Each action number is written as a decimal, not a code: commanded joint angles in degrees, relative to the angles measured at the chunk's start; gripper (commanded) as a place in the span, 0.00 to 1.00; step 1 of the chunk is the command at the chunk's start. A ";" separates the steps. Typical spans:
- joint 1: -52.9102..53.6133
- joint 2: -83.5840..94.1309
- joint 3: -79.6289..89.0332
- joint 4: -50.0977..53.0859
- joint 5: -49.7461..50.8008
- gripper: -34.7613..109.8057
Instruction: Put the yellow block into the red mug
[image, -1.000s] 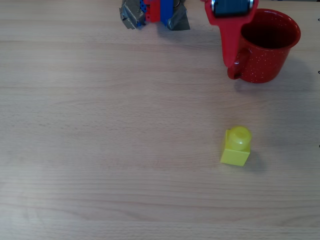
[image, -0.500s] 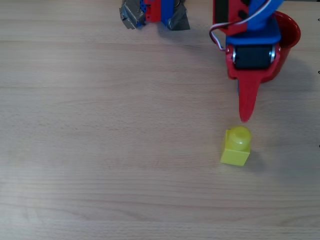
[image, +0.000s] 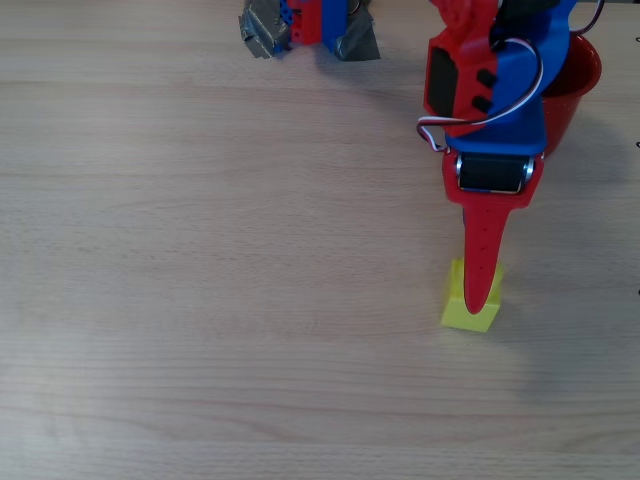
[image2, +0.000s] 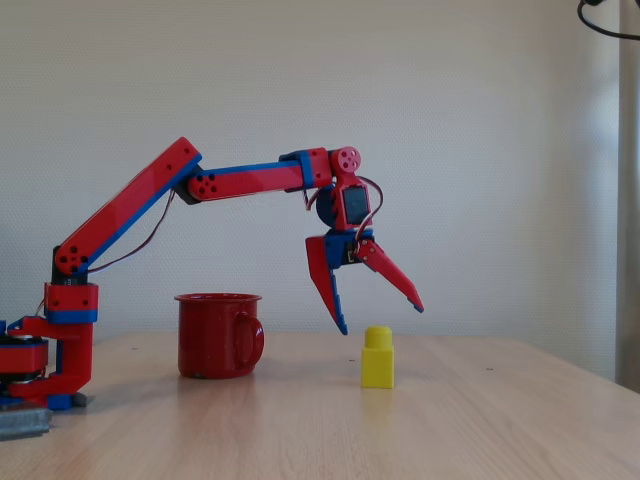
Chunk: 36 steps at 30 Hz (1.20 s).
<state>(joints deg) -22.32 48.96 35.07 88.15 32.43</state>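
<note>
— Where is the yellow block (image2: 377, 357)?

— It stands upright on the wooden counter (image: 200, 300), stud on top. In the overhead view it lies at the right of the middle, partly covered by the red finger above it; in the fixed view it stands to the right of the red mug (image2: 216, 334), well apart from it.

— And the pincer (image2: 380, 318)?

— Its fingers are spread wide and pinch nothing. In the fixed view one finger (image2: 327, 285) points down to the left of the block and the other finger (image2: 392, 275) slants out over the block to the right. Both tips hang above the counter, about level with or just over the block's stud, and neither touches it.

— The mug?

— It stands upright on the counter, handle toward the block in the fixed view. In the overhead view it sits at the far right edge, mostly hidden under the arm (image: 500, 90).

— Anything else?

— The arm's base (image2: 40, 370) stands at the left in the fixed view, left of the mug; in the overhead view it shows at the far edge.
</note>
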 joint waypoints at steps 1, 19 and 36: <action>-0.26 2.29 -3.60 1.49 1.32 0.55; -0.62 -3.25 -3.60 -3.87 3.43 0.54; -0.35 -4.92 -3.60 -5.89 2.02 0.41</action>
<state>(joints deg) -22.32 41.13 35.07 82.88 34.45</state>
